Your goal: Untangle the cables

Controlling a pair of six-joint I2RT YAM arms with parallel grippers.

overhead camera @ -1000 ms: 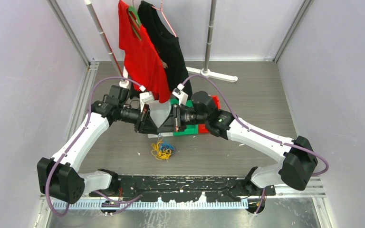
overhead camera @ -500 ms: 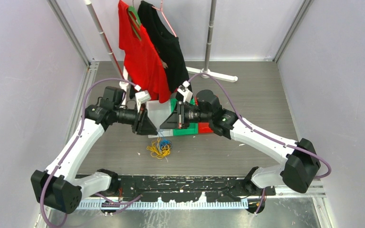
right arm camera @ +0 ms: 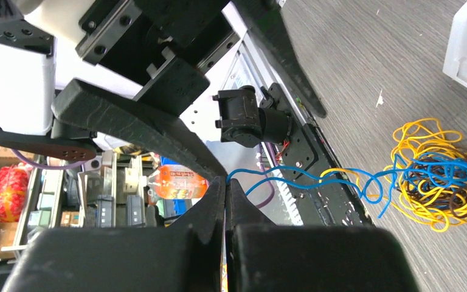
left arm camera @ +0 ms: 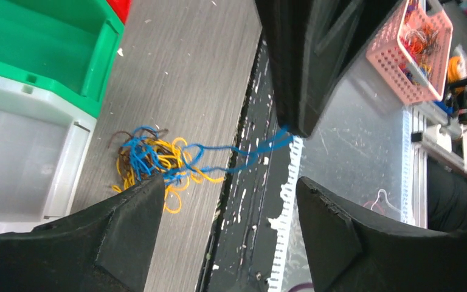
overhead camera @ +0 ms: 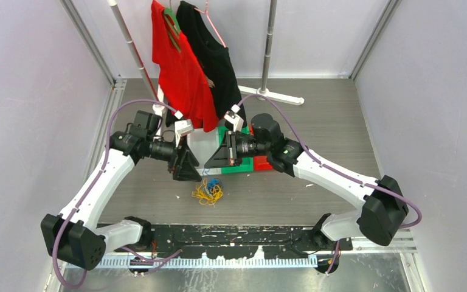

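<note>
Top external view: the cables (overhead camera: 208, 191), a small yellow, blue and dark bunch, lie on the grey table (overhead camera: 340, 134) at about 6 o'clock from both pincers, which hang close together above it. Right gripper (overhead camera: 210, 163) is pinched shut on the ends of a blue strand (right arm camera: 292, 173). That strand slopes from its tips down to the bunch (the rest of the tangle rests on the table). Left gripper (left arm camera: 228, 240) stands wide apart, holding nothing. Seen from the left wrist, the strand's long axis runs 9 to 3 o'clock, just beyond the spread fingers (left arm camera: 127, 237), with the bunch at 9 o'clock. The left arm looks best placed to take another strand.
</note>
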